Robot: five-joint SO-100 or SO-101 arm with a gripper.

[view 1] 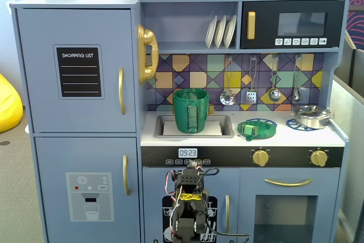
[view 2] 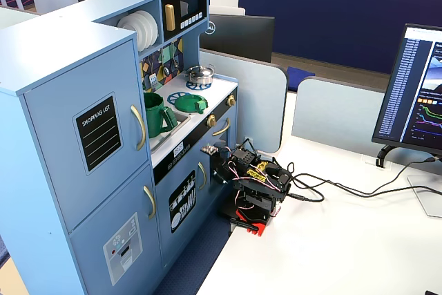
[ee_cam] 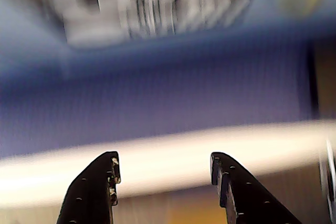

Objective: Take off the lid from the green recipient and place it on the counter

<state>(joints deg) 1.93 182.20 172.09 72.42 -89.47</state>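
Green plastic marks both of the task's things: the lid lies flat on the white counter, over a blue printed burner ring, with its small tab toward the counter's front edge. It lies well apart from my end effector, which sits lower down, in front of the toy kitchen's cabinet doors, folded in on my arm. In the wrist view my two dark fingers are spread with a clear gap between them and grip nothing; behind them I see only a blurred blue panel and a pale band.

The green recipient stands upright in the sink recess, to the left of the lid in a fixed view, its handle facing forward. Its mouth is uncovered; I cannot tell whether anything is inside. In a fixed view it shows beside the lid, the two near each other but not touching.

A silver metal pot rests on the far right burner ring in a fixed view, closed by its own lid. White plates stand on edge in the shelf above the sink. My base is clamped on a white desk, with a monitor off to the right.
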